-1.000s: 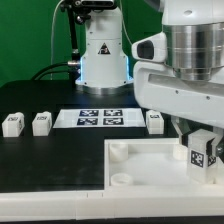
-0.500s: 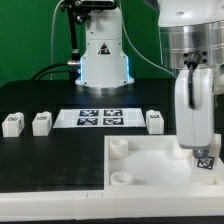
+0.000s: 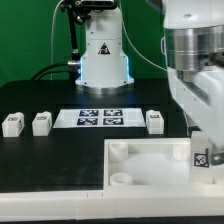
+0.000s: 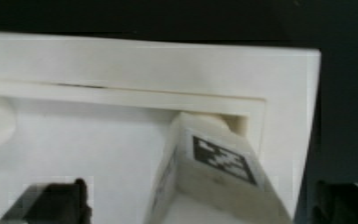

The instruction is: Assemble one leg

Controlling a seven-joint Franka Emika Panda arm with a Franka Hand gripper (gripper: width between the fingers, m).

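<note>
A white leg (image 3: 203, 157) with a black-and-white tag stands in the near corner socket of the large white panel (image 3: 150, 168), at the exterior view's right. My gripper (image 3: 204, 146) hangs right over it. In the wrist view the leg (image 4: 215, 165) stands between my two dark fingers (image 4: 55, 200), with a gap on each side; the gripper (image 4: 197, 198) is open and not touching it. The panel's raised rim (image 4: 140, 92) runs around the corner behind the leg. Three more legs lie on the black table: two (image 3: 12, 124) (image 3: 41, 122) at the exterior view's left, one (image 3: 155, 121) just behind the panel.
The marker board (image 3: 100, 117) lies between the loose legs, in front of the robot base (image 3: 103, 60). The panel has round sockets (image 3: 119, 149) (image 3: 121, 180) on its left side. My arm hides the panel's right edge.
My hand has turned about its vertical axis over the leg. The leg stays in the corner socket, and its tag has shifted slightly. The loose legs have not moved.
</note>
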